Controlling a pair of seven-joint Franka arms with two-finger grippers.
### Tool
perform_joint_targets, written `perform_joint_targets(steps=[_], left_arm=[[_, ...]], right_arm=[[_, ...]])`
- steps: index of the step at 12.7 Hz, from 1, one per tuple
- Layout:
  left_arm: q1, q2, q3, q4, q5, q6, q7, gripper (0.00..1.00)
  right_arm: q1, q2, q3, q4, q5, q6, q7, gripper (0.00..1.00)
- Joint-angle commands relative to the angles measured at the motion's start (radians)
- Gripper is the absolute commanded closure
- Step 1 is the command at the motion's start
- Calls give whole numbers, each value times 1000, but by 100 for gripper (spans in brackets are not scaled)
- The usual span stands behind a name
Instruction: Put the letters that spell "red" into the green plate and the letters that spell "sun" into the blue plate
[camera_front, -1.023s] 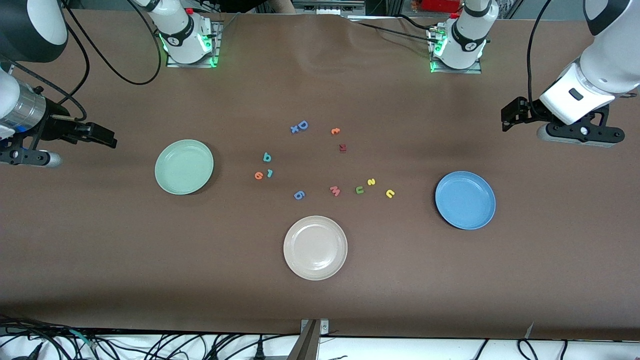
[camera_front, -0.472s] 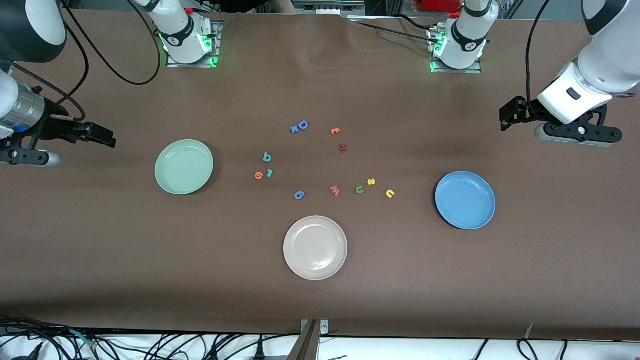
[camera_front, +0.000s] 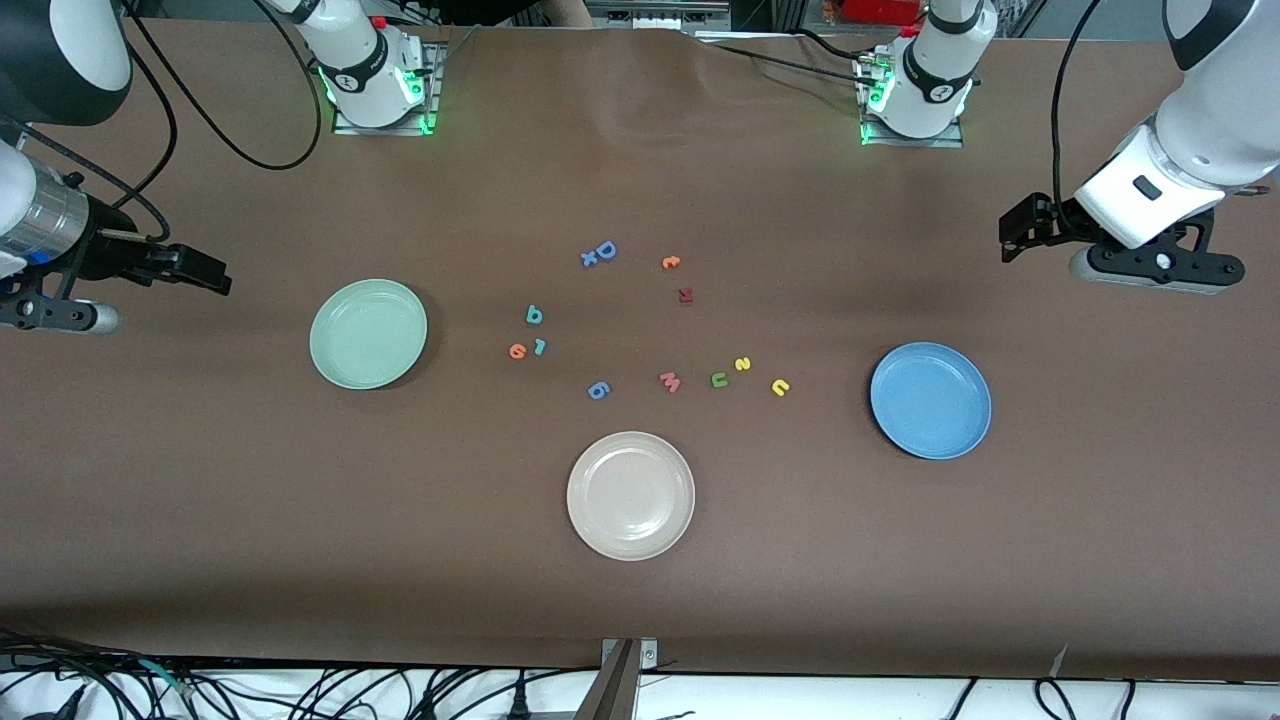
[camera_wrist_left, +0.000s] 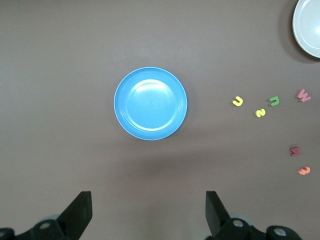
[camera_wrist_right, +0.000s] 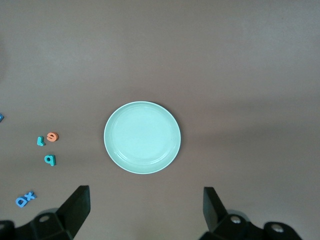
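The pale green plate lies toward the right arm's end of the table. Beside it lie the teal d, the orange e and the thin teal r. The blue plate lies toward the left arm's end. Near it are the green u, the yellow s and the yellow n. My left gripper and right gripper hover open and empty over bare table at the two ends.
A beige plate sits nearest the front camera, mid-table. Other loose letters lie in the middle: a blue D with an x, a blue 6, a pink M, a dark red piece and a small orange piece.
The left arm's hand has not moved. The plates, the letters and the right arm have stayed where they were.
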Motion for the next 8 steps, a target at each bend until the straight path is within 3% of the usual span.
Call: perform_joint_targets(steps=[1,8], left_arm=[[-1,5,1,15,-17,-12,9,0],[-1,6,1,15,-17,-12,10,0]], right_arm=[[-5,-19,3,-3,-2,-13,9,0],[-8,-17,3,-1,-4,-13,0,0]])
